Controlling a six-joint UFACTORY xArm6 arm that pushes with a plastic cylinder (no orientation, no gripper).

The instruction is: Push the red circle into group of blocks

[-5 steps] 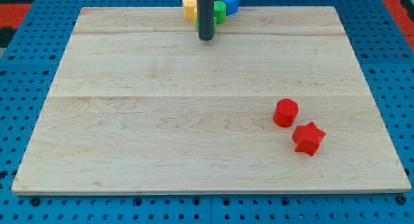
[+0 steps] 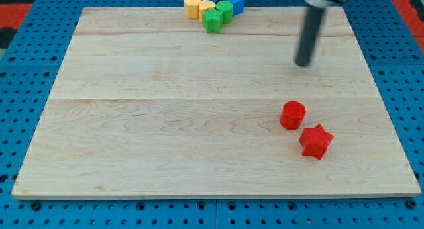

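Observation:
The red circle [image 2: 292, 115] lies on the wooden board [image 2: 165, 123] at the view's right, below the middle. A red star [image 2: 315, 141] sits just to its lower right, close to it or touching. The group of blocks is at the view's top edge: two yellow blocks [image 2: 193, 5] [image 2: 207, 8], two green blocks [image 2: 212, 20] [image 2: 224, 10] and two blue blocks [image 2: 234, 2]. My tip [image 2: 303, 62] is above the red circle, slightly to its right and well apart from it, far to the right of the group.
The board lies on a blue pegboard [image 2: 40, 209] that shows on every side. A red surface [image 2: 13, 17] shows at the top left corner.
My tip has moved from beside the group at the top to the right and a little down, now standing above the red circle. No block has moved.

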